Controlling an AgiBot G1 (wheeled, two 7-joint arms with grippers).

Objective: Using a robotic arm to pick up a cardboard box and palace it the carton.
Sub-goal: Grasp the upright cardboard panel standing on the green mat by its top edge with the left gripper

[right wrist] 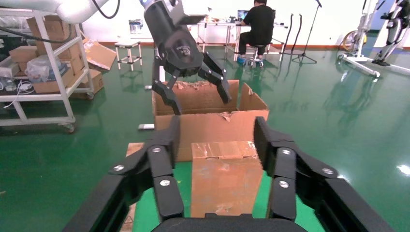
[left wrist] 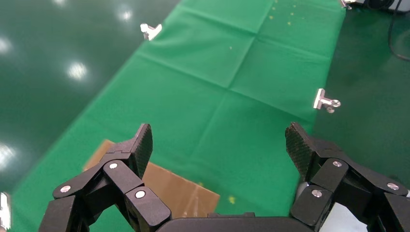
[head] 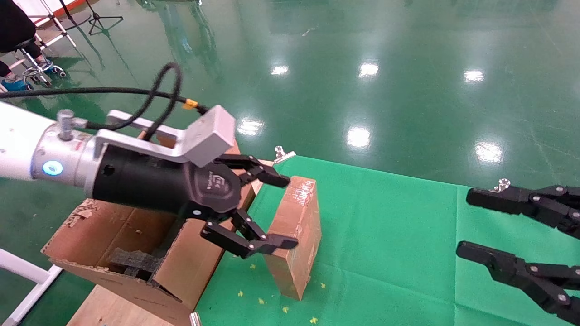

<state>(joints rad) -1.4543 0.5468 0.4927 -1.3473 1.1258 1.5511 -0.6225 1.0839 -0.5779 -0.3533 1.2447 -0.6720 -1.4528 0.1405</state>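
The robotic arm (head: 27, 145) reaches in from the left, its white tube ending in a black wrist with a grey camera block (head: 210, 136) and a looping black cable (head: 158, 97) on top. Its left tool (head: 276, 213) hangs in the air with its fingers spread wide, one above and one below, just beside the near face of the cardboard box (head: 297, 231) but gripping nothing; from the head view I cannot tell whether the lower fingertip touches the box. In the left wrist view the same tool (left wrist: 218, 145) shows its two pads well apart, with a brown corner of the box (left wrist: 179, 193) below them. The cardboard box stands on its edge on the green cloth (head: 398, 235) that covers the bench, near the cloth's left border. It is wrapped in shiny tape. Just to its left sits the carton (head: 122, 253), tilted, with ragged flaps raised and black foam (head: 131, 260) inside. The right tool (head: 462, 224) rests at the right side of the bench, fingers spread, holding nothing. In the right wrist view the right tool (right wrist: 215, 140) frames the box (right wrist: 225, 179), with the carton (right wrist: 208, 111) behind it and the left tool (right wrist: 198, 94) hovering above the carton. Silver clips (head: 283, 154) pin the cloth at its edge.
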